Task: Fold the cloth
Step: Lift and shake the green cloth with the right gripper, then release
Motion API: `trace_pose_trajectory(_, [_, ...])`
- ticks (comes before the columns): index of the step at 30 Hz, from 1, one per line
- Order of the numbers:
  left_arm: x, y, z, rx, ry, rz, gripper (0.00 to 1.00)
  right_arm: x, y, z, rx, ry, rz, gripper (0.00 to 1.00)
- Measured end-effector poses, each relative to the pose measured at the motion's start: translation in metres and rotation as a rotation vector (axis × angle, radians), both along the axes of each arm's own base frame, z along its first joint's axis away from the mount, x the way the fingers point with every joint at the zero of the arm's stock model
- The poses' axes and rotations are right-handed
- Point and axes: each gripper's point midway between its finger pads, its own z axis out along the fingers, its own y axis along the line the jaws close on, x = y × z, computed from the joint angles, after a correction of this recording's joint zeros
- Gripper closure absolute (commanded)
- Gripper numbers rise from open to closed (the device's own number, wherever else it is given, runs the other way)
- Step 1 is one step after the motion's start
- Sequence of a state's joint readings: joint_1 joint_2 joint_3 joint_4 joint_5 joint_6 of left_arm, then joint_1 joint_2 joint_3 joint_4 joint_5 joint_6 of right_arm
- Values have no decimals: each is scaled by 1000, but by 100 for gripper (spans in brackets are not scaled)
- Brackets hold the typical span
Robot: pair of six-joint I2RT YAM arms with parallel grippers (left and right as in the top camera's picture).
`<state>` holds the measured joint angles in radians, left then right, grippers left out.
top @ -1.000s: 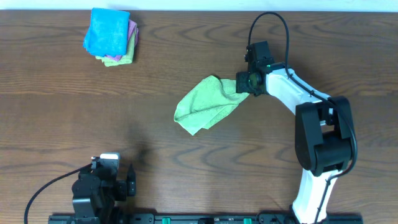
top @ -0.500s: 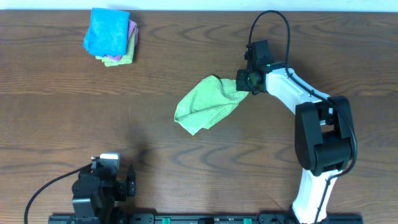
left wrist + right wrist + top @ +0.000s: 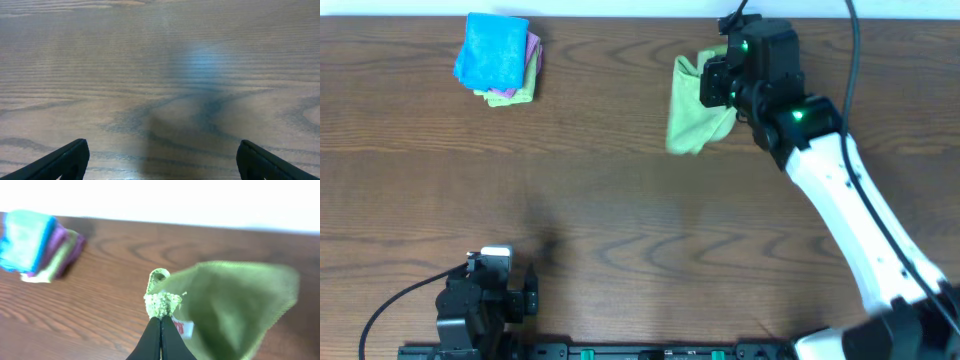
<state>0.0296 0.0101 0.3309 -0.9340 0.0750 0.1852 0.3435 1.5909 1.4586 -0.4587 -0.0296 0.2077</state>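
**Aloft now: green cloth pinched by the right gripper**

Overhead, the right arm reaches toward the far edge of the table. The cloth hangs bunched from its gripper, draping down and to the left of it in that view. The right wrist camera shows the two fingers pressed together with no gap, a rolled corner of the cloth caught between their tips. The rest of the cloth spreads out to the right as a loose, blurred sheet. Whether its lowest fold touches the wood is hard to judge; likely it does not. A stack of folded cloths, blue on top with purple and green beneath, sits at the far left corner, well apart from the held cloth. The left gripper sits near the front edge. Its fingertips show only at the bottom corners of its own view, spread wide, with bare wood between them and nothing held.
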Motion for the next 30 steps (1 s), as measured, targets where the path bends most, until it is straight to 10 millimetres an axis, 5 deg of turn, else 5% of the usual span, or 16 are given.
trace_pose_trajectory(4, [0, 0, 0, 0, 0, 0, 5, -12, 8, 21, -8, -53, 35, 99])
trace_pose_trajectory(14, [0, 0, 0, 0, 0, 0, 5, -28, 27, 13, -51, -19, 97, 99])
trace_pose_trajectory(20, [0, 0, 0, 0, 0, 0, 5, -58, 46, 25, -57, -21, 168, 99])
trace_pose_trajectory(30, [0, 0, 0, 0, 0, 0, 5, -120, 23, 81, -28, -87, 189, 99])
